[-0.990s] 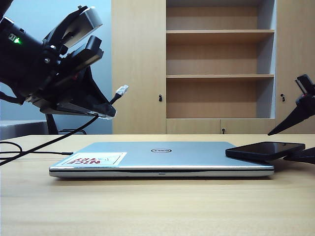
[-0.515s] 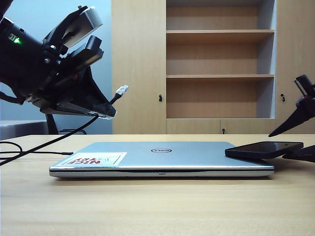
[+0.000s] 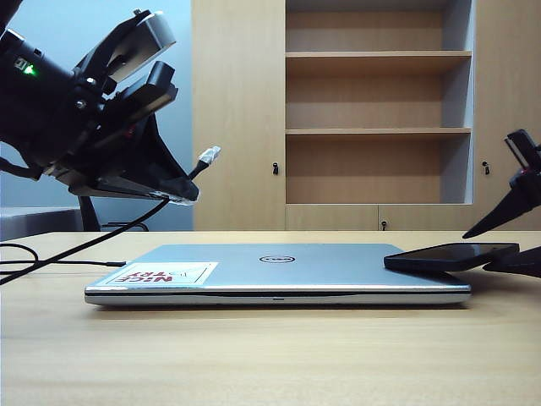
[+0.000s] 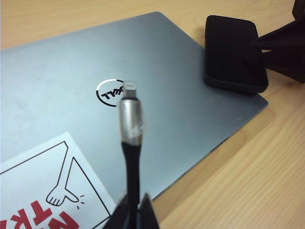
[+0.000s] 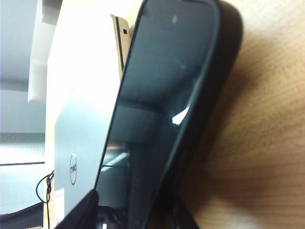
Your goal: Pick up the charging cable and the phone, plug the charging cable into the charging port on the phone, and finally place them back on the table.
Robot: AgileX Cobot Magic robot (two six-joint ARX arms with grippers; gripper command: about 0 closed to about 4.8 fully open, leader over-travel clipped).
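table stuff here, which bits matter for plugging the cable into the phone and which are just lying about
For the job:
- charging cable, plug up, pinched in the shut left hand
- phone, resting on the laptop's corner, right hand around its end
- table, where both go back

Just lying about:
- silver Dell laptop, closed
- sticker on its lid
- shelf cabinet behind

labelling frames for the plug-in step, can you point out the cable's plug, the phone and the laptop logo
charging cable plug [image 4: 129,102], left wrist view, on its silver metal shell
phone [image 4: 232,52], left wrist view, on the middle of its dark screen
laptop logo [image 3: 275,259], exterior view, on the round badge on the lid
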